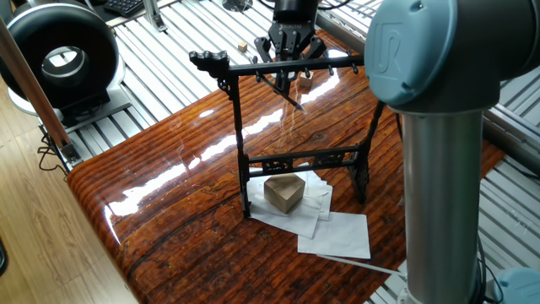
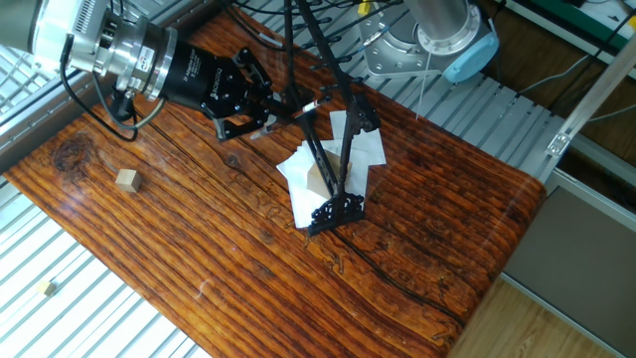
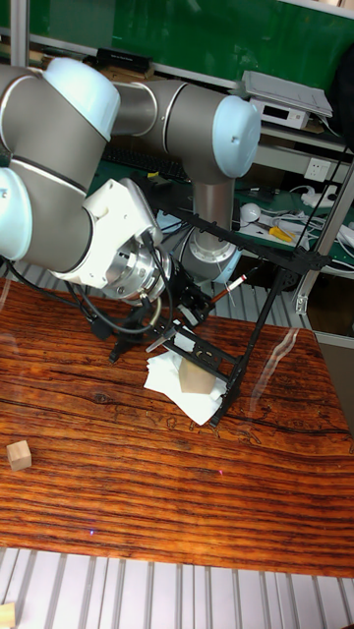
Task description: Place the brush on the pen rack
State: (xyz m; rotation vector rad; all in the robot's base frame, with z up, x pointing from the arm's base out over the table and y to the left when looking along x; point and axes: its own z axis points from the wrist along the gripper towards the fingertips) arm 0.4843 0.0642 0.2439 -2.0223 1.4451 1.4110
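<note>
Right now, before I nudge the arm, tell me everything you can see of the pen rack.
The pen rack is a tall black frame, thin and metal-looking: two uprights, a top crossbar with small pegs, an ornate lower rail and feet. It stands upright on the glossy wooden table, its feet on or beside white paper sheets, with a tan block just behind the lower rail. The claw sits at the crossbar with the thin brush slanting below it.

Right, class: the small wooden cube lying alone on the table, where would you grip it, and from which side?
Grip the small wooden cube across two opposite side faces, coming straight down from above. It sits flat on the table, apart from everything else, so its parallel sides are free and nothing blocks the top.
</note>
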